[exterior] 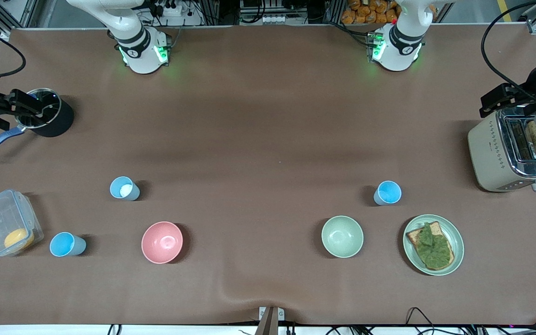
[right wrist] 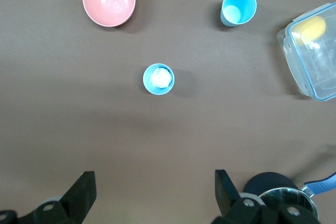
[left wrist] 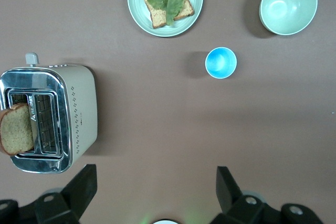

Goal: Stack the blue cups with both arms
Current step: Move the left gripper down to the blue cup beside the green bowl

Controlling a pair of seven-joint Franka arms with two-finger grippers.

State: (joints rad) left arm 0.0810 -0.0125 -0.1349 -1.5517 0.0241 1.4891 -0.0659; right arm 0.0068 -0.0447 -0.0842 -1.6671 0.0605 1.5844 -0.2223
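Note:
Three blue cups stand upright on the brown table. One point(exterior: 388, 192) is toward the left arm's end, and it also shows in the left wrist view point(left wrist: 221, 62). Two are toward the right arm's end: a paler one point(exterior: 124, 188) with something white inside, and one point(exterior: 66, 244) nearer the camera. Both show in the right wrist view, the paler cup point(right wrist: 158, 78) and the other cup point(right wrist: 238, 8). My left gripper point(left wrist: 156, 174) is open and empty, high over bare table. My right gripper point(right wrist: 155, 178) is open and empty, high over bare table. Both grippers show in the front view.
A pink bowl point(exterior: 162, 242) and a pale green bowl point(exterior: 342, 236) sit near the front. A plate point(exterior: 454, 232) holds toast with lettuce. A toaster point(exterior: 512, 151) holds bread. A clear container point(exterior: 6, 222) and a black pot point(exterior: 47, 112) stand at the right arm's end.

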